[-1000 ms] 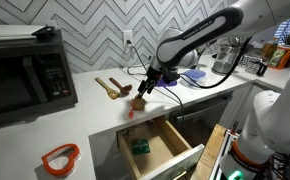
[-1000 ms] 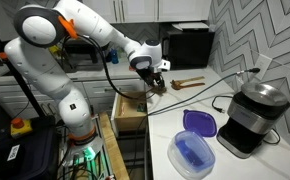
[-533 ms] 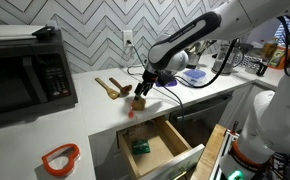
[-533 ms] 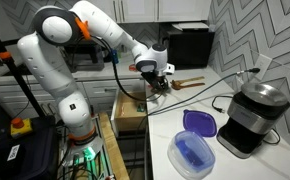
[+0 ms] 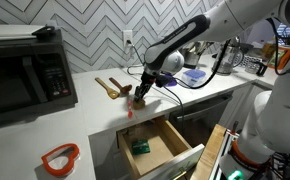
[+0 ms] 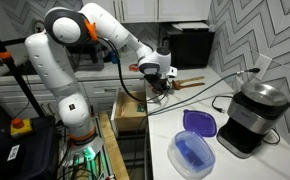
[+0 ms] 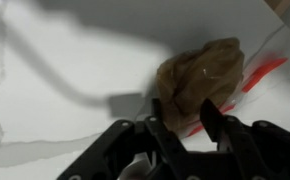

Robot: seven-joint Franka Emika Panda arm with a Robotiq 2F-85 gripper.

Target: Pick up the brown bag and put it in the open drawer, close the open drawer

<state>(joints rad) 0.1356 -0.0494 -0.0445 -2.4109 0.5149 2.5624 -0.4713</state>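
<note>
The brown bag (image 7: 197,72), clear plastic with something brown in it, sits on the white counter above the open drawer (image 5: 160,145). In the wrist view my gripper (image 7: 190,120) is down over it. The two black fingers (image 7: 167,125) touch the bag's lower sides and hold it between them. In both exterior views the gripper (image 5: 140,96) (image 6: 157,88) is low on the counter over the bag (image 5: 139,102), which it partly hides. The bag rests on the counter. The drawer (image 6: 130,110) stands pulled out below the counter edge.
A thin red thing (image 7: 265,70) lies beside the bag. Wooden spoons (image 5: 112,88) lie behind it, a microwave (image 5: 25,75) farther along. A green item (image 5: 140,147) lies in the drawer. A blue container (image 6: 195,155), its lid (image 6: 198,122) and a coffee machine (image 6: 247,118) stand nearby.
The arm has come down a little onto the bag and the jaws have closed in from wide open onto the bag's sides. The bag and drawer have not moved.
</note>
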